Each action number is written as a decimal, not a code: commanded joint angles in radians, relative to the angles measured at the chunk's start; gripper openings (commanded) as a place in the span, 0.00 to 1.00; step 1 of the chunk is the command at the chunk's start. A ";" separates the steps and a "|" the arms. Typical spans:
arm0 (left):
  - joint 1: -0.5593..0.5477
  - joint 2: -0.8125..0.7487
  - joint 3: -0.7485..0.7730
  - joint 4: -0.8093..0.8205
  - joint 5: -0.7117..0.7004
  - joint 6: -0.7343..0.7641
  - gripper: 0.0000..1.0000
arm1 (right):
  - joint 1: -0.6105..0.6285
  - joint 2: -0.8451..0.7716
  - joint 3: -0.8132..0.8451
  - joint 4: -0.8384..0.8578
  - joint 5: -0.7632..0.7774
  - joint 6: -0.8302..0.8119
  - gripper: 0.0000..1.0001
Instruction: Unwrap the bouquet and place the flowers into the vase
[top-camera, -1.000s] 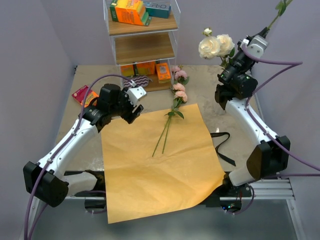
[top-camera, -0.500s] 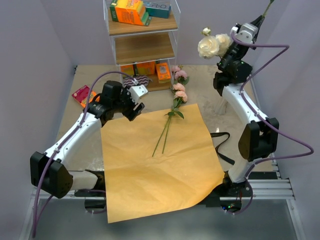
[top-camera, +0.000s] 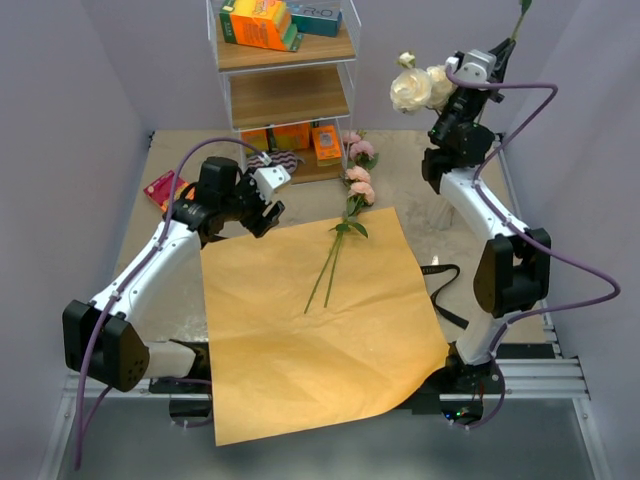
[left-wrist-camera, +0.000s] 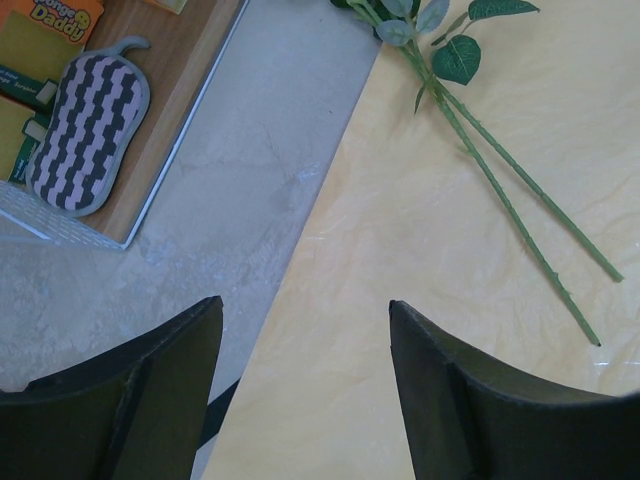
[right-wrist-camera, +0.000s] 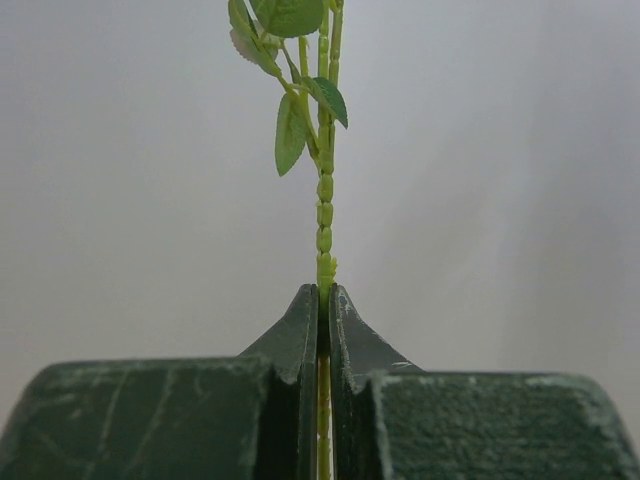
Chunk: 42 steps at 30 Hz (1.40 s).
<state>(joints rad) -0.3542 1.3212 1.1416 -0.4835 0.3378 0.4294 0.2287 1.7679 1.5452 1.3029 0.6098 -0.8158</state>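
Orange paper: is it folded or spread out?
Spread out. The orange paper lies open across the table, with two green stems lying loose on it.

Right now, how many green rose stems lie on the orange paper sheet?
2: one green stem and another, side by side on the orange paper sheet's far half.

A shelf rack (top-camera: 290, 95) holds orange boxes (top-camera: 258, 22) and a striped sponge (left-wrist-camera: 88, 130); a red packet (top-camera: 160, 187) lies nearby.

Lab test cell: plain lilac walls (top-camera: 60, 120) box in table (top-camera: 410, 175); aluminium rail (top-camera: 540, 378) lower right; prop shelf (top-camera: 290, 95) top centre.
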 joint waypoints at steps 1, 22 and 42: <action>0.009 -0.002 0.041 0.025 0.026 0.017 0.72 | -0.003 -0.033 -0.037 0.472 -0.005 -0.052 0.00; 0.009 -0.037 0.118 -0.041 0.032 -0.011 0.72 | 0.009 -0.266 -0.426 0.481 0.314 -0.007 0.14; 0.003 -0.105 0.195 -0.102 0.066 -0.104 0.73 | 0.063 -0.691 -0.652 -0.575 0.170 0.608 0.49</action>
<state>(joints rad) -0.3538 1.2438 1.3071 -0.5739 0.3977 0.3569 0.2752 1.1297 0.8932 1.0229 0.8818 -0.4072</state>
